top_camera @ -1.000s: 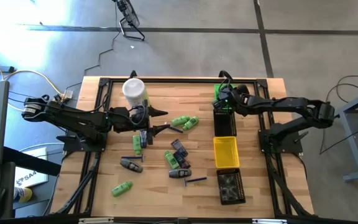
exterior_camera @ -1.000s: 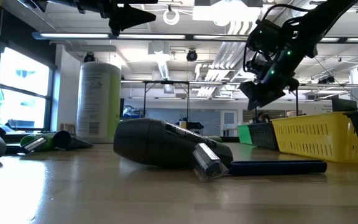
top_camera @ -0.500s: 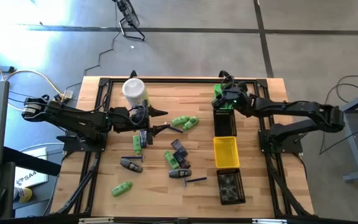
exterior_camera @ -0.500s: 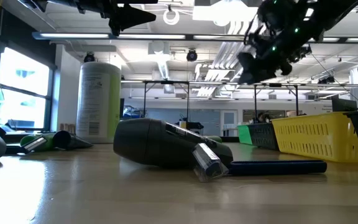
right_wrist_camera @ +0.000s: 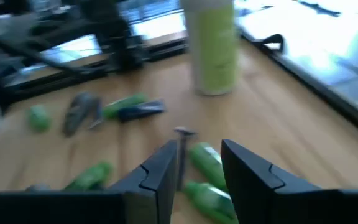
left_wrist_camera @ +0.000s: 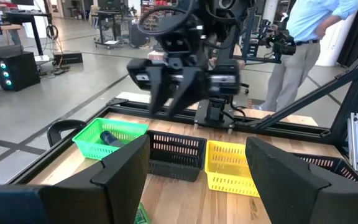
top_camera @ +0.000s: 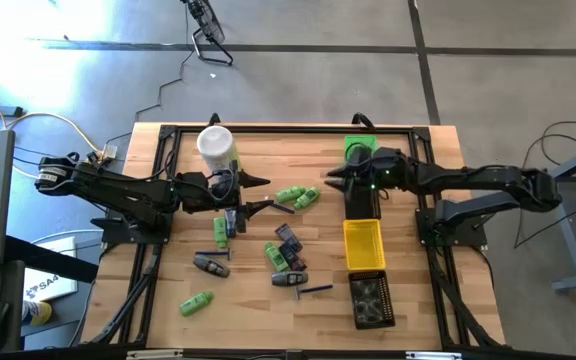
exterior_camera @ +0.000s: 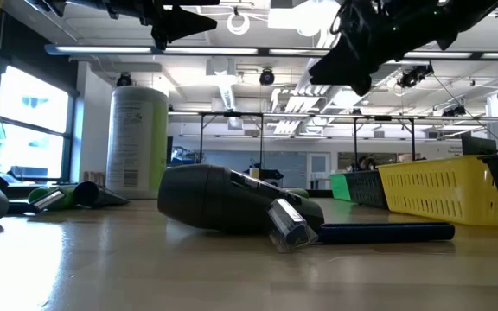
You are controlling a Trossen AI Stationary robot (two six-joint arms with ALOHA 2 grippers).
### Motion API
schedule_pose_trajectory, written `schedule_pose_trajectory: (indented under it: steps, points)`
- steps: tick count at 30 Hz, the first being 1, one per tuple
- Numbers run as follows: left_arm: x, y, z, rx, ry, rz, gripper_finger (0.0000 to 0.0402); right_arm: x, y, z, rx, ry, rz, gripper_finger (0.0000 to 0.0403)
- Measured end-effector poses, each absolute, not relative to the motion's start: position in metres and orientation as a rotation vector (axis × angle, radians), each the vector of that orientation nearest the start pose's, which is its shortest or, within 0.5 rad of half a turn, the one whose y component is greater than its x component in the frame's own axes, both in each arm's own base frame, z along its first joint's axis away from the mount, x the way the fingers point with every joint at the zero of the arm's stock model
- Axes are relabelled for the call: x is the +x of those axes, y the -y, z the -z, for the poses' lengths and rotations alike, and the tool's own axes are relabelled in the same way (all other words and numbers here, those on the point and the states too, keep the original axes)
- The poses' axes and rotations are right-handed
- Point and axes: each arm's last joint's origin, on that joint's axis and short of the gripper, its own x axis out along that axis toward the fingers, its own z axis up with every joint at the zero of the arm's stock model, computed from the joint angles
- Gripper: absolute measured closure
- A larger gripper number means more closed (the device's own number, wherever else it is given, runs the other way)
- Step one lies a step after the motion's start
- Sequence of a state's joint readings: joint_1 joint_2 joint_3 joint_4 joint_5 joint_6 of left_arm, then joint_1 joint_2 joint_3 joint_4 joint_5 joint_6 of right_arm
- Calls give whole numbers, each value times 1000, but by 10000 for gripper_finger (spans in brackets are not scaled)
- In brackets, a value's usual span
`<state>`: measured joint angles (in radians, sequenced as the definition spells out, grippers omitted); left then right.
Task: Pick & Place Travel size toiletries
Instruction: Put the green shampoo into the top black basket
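The right wrist view blurs the toiletries (right_wrist_camera: 207,177), perhaps bottles.

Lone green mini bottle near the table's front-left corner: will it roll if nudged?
Likely. The green mini bottle lies on its side on bare wood, nothing touching it, so a sideways push would probably roll it. It looks small, probably plastic, so likely light and stiff. Gripping across its rounded body may slip.

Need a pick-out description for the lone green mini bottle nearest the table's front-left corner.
Start from the wooden table in the high view and go to its front-left corner, well below the tall pale-green canister. There a bright green mini bottle lies on its side. It lies alone, apart from the main scatter; its nearest neighbour is a dark grey tube just beyond it.
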<state>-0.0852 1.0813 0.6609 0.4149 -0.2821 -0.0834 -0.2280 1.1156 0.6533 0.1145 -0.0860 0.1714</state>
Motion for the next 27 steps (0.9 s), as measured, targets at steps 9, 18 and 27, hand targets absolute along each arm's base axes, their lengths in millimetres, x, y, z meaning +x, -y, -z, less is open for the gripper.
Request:
schedule_pose_trajectory:
  steps: [9,18,27]
  points:
    - [239,12,-290,-81,-2,-197,140,241,33,-256,172,-289,62,297]
    - [239,12,-291,-106,4,-194,140,243,18,-256,110,-293,-13,298]
    - [237,12,-289,-102,-25,-196,140,257,-3,-243,57,-316,-40,298]
